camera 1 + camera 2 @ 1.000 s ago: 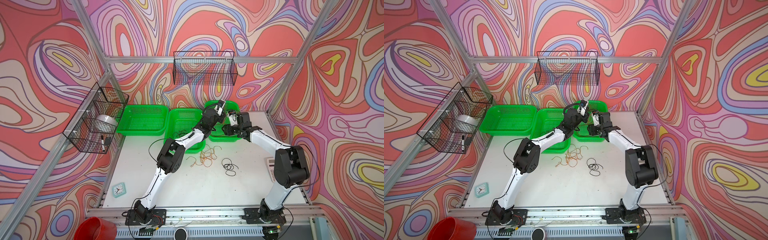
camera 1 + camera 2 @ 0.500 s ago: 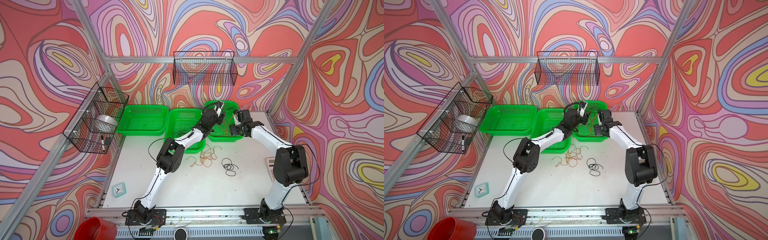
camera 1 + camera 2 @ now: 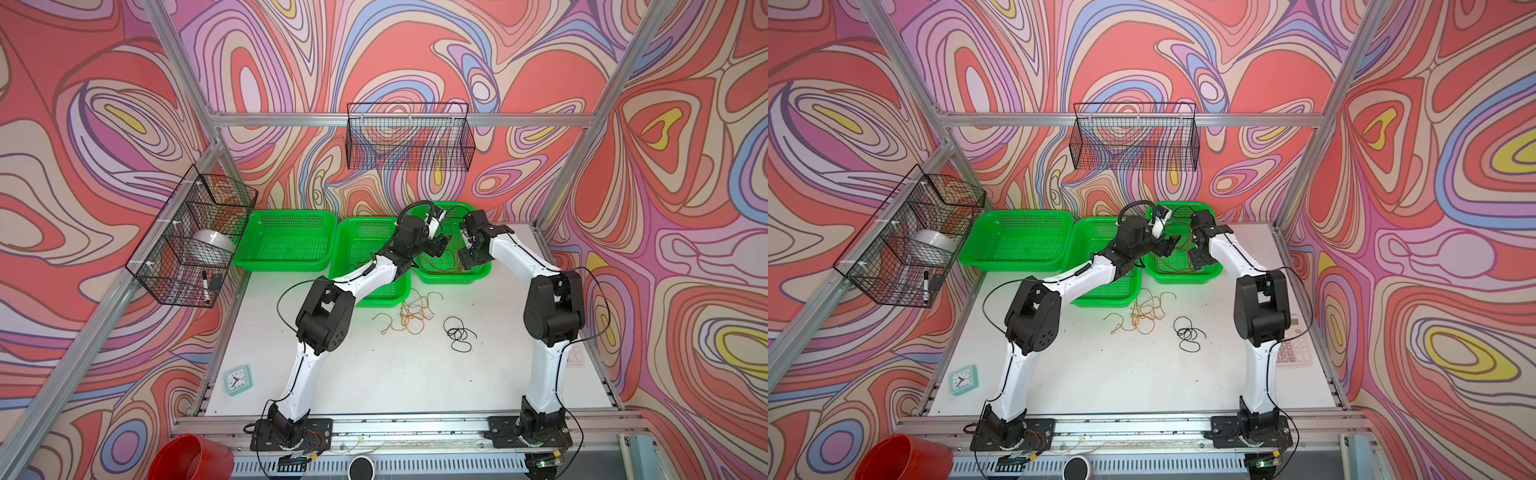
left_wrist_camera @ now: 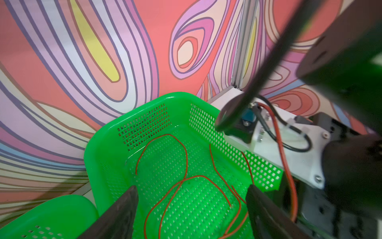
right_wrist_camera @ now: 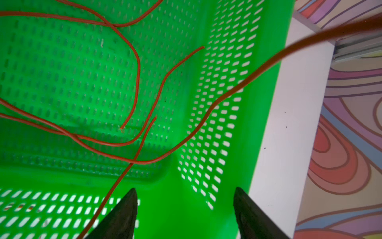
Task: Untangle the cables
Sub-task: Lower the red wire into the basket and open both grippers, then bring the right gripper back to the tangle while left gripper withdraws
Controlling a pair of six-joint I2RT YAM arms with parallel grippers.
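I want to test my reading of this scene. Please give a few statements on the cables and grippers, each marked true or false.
1. The red cable lies in the right green basket. True.
2. The black cable touches the orange-brown cable. False: they lie apart on the table.
3. The left gripper and the right gripper are both open. True.
4. The clock sits in a basket. False: it lies on the table, front left.
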